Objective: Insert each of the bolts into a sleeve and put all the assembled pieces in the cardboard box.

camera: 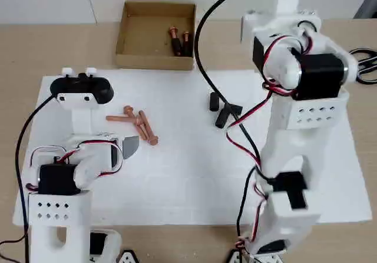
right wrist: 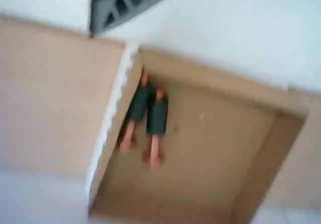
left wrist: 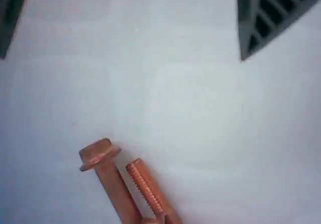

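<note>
High view, box: the cardboard box (camera: 141, 36) sat at the far side of the desk (camera: 35, 45), with two finished pieces (camera: 180, 42) side by side near its right wall.
High view, bolts: a small cluster of loose bolts (camera: 139, 123) lay on the white sheet (camera: 188, 174), touching one another.
High view, sleeves: three black sleeves (camera: 222, 111) lay well apart from the bolts, nearer the right arm (camera: 306, 92).
High view, left arm: the left arm (camera: 76, 168) was folded low, just beside the bolt cluster.
High view, step in hand: most likely picking one bolt from the cluster.
High view, doing it well: the fingers should straddle a single shank crosswise, close to the head. That leaves the threaded end free for a sleeve. The outermost bolt looked the safest choice, so its neighbours would not be dragged along.

Left wrist view, fingers: the left fingers (left wrist: 271, 13) stood wide and held nothing.
Left wrist view, bolts: a bolt head (left wrist: 99, 152) and a second bolt's threaded end (left wrist: 145, 186) lay just beside each other. They were short of the gap between the fingers, with bare sheet in between.

Right wrist view, box: the box floor (right wrist: 210, 148) lay under the camera, the two finished pieces (right wrist: 150, 114) close to one wall.
Right wrist view, grip: I could not tell whether it was wide or narrow.
</note>
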### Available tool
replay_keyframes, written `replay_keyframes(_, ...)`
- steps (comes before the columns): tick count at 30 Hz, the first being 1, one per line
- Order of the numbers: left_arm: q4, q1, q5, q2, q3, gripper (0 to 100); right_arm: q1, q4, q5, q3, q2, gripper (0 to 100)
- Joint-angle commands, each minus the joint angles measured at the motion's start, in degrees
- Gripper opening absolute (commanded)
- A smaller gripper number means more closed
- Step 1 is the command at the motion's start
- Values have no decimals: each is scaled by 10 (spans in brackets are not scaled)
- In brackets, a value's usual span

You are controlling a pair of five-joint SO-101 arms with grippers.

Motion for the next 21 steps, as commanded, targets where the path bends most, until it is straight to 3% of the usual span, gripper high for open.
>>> replay_keyframes(1,2,0,-2,-5,-16,280,0,-1,3,148,-80,242)
replay_keyframes(10,1,3,-2,-4,-15,280,-10,-41,-2,446,-131,242)
replay_keyframes(17,0,3,-2,-4,-13,280,-15,-117,-209,535,-64,241)
replay_keyframes(21,0,3,-2,-4,-13,280,-39,-117,-260,535,-7,241)
